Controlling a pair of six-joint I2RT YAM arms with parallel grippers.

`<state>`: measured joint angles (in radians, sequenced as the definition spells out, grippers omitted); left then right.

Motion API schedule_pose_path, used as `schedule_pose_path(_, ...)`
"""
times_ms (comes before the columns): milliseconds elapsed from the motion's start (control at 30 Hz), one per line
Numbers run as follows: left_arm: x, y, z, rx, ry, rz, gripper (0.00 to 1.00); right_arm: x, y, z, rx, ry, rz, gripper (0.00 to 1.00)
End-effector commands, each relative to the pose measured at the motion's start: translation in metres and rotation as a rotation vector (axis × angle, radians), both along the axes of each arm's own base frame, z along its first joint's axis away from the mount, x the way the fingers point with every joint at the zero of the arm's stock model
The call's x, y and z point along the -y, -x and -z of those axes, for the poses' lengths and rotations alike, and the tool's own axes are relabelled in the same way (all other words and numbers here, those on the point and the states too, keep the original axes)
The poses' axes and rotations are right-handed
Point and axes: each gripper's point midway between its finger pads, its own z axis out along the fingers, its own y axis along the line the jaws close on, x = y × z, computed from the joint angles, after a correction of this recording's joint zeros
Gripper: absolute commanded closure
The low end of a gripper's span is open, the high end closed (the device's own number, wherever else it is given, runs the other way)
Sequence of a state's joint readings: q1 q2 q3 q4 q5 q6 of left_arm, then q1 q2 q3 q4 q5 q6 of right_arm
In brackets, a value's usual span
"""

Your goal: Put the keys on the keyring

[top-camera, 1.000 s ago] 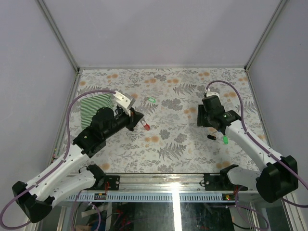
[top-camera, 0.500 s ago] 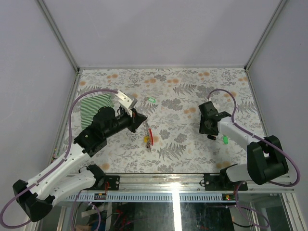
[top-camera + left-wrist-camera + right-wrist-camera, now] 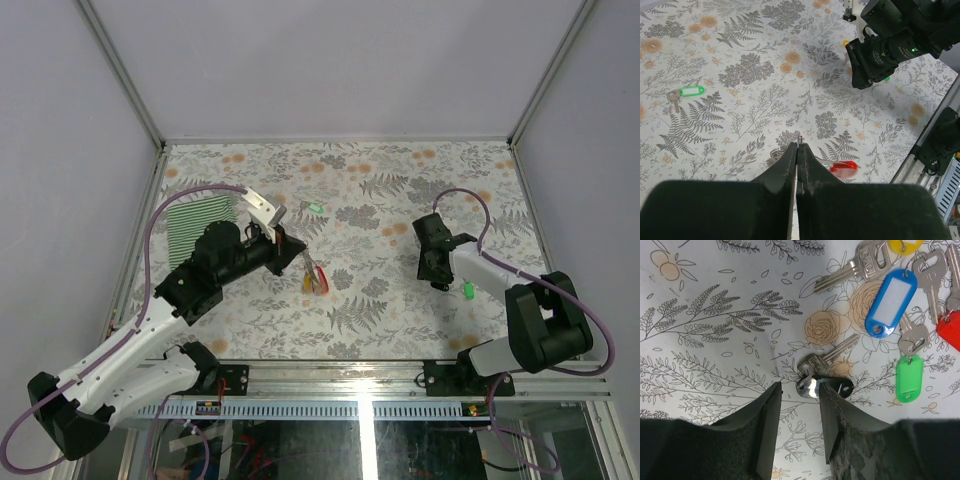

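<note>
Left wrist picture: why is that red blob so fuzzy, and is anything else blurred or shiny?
Left wrist view: the red keyring at the left hand is smeared, likely motion blur; the green key is crisp. Right wrist view: sharp, with glare on the black tag.

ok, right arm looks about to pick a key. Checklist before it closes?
1. Left gripper shut on the grey metal keyring with red oval loop: ok, the keyring hangs from its tips.
2. Keyring steady: cannot tell, the red loop is blurred in the left wrist view.
3. Right gripper open: ok, there is a gap between the jaws.
4. Silver key with black oval tag centred in that gap: not ok, only the tag's end sits there and the rest passes behind one finger.
5. Neighbours out of the way: ok, the blue-tagged key and green-tagged key lie off to one side.
</note>
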<state>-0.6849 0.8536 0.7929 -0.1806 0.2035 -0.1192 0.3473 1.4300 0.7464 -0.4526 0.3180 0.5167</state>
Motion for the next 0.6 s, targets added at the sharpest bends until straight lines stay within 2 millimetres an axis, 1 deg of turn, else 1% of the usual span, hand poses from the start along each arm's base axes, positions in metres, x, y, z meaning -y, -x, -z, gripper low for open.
schedule_pose_path(0, 0.0034, 0.0004, -0.0309, 0.079, 0.063, 0.024, 1.00, 0.0040, -0.0107, 0.0027, 0.037, 0.013, 0.031, 0.58)
schedule_pose_path(233, 0.0030, 0.0016, -0.0273, 0.080, 0.062, 0.027, 1.00, 0.0032, -0.0139, 0.0064, 0.030, 0.015, 0.032, 0.63)
schedule_pose_path(333, 0.0033, 0.0022, -0.0269, 0.077, 0.057, 0.033, 1.00, 0.0029, -0.0129, 0.0080, 0.025, 0.013, 0.035, 0.67)
schedule_pose_path(433, 0.0033, 0.0025, -0.0261, 0.077, 0.050, 0.036, 1.00, 0.0030, -0.0125, 0.0077, 0.024, 0.014, 0.038, 0.73)
schedule_pose_path(567, 0.0043, 0.0028, -0.0270, 0.077, 0.053, 0.041, 1.00, 0.0040, -0.0116, 0.0053, 0.029, 0.016, 0.038, 0.85)
